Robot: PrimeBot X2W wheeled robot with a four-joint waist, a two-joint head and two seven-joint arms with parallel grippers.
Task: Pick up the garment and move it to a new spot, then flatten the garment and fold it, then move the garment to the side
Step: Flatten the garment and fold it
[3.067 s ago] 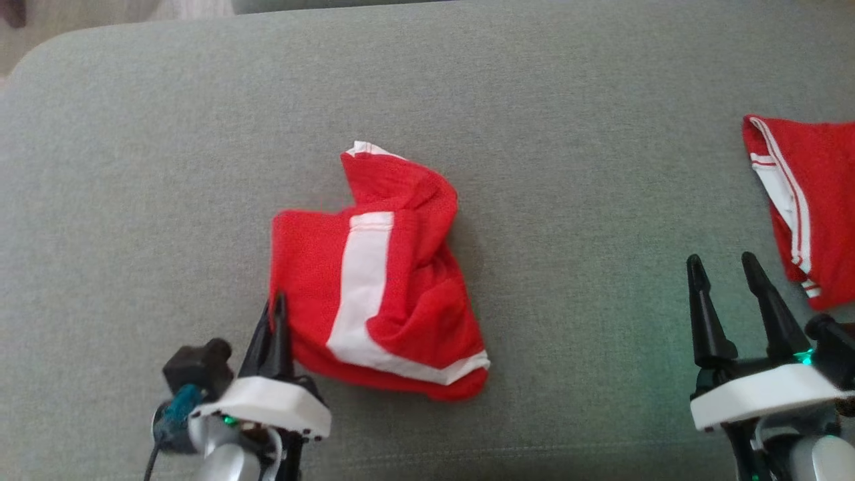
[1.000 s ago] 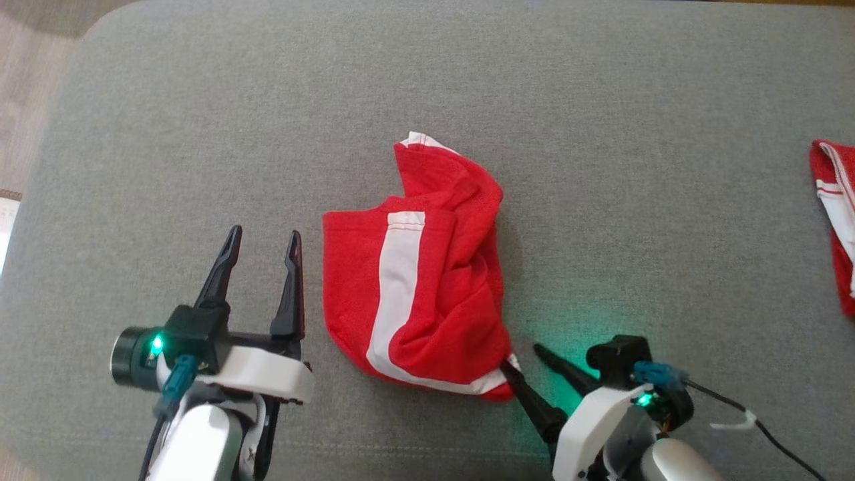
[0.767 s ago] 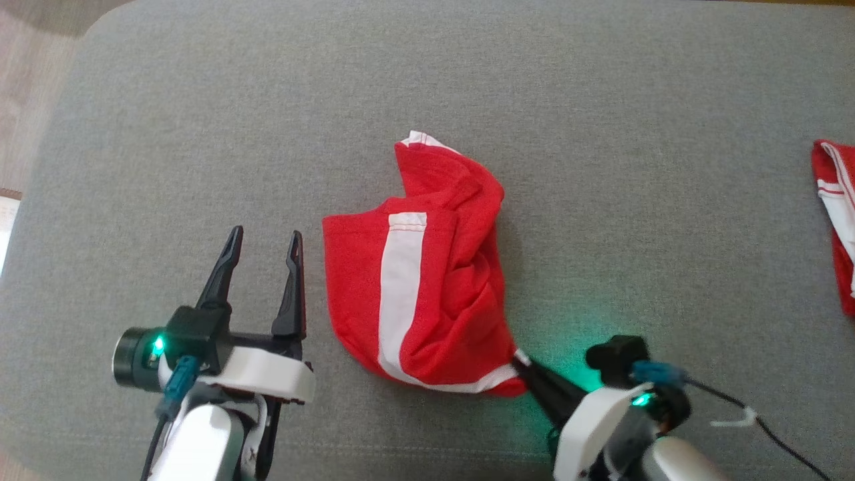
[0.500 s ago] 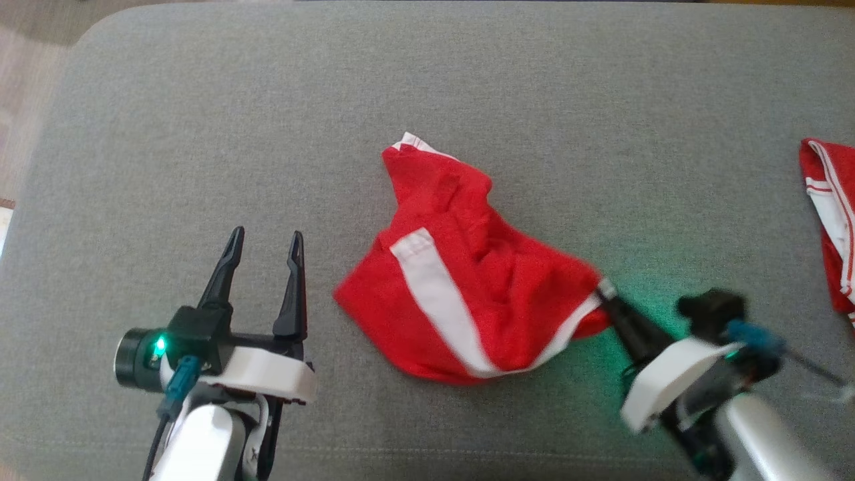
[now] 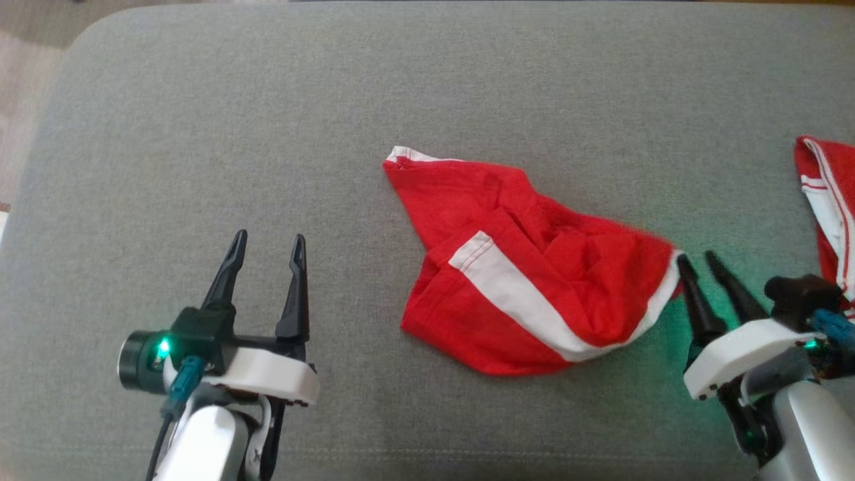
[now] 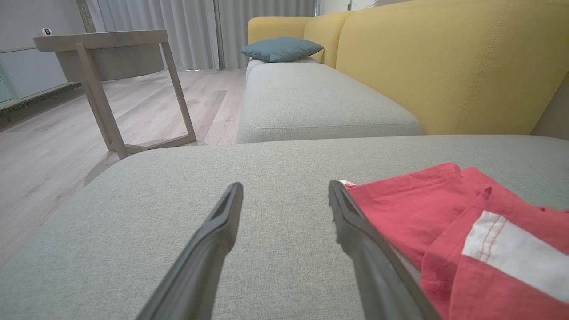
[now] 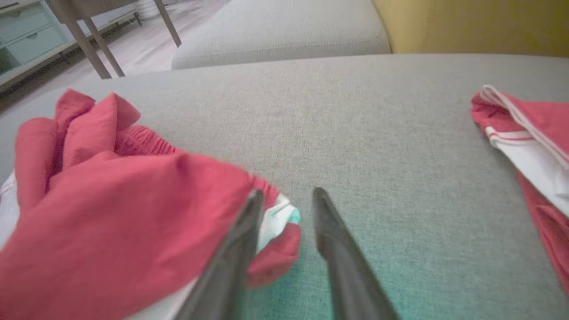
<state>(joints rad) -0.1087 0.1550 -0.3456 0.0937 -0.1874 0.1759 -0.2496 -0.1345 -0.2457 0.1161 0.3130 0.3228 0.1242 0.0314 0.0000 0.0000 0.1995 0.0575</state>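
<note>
The garment (image 5: 574,260), red shorts with a white stripe, lies crumpled and drawn out sideways on the grey cushion (image 5: 401,80). My right gripper (image 5: 697,259) sits at its right corner with the jaws parted. In the right wrist view the white-hemmed corner of the garment (image 7: 111,204) rests loose against the left finger of the right gripper (image 7: 287,192), not pinched. My left gripper (image 5: 269,236) hovers open to the left of the cloth, apart from it. The left wrist view has the left gripper (image 6: 285,186) over bare cushion, with the garment (image 6: 422,200) to its right.
A second red and white garment (image 5: 825,200) lies at the cushion's right edge, close behind my right wrist, and shows as the second garment (image 7: 533,133) too. The cushion's rounded left corner drops to wood floor (image 5: 20,67). Beyond stand a yellow sofa back (image 6: 444,58) and a wooden side table (image 6: 102,66).
My right gripper shut on the garment's lower right corner, dragged it to the right so the cloth stretched out, and has now parted its jaws. The left gripper has opened and risen.
</note>
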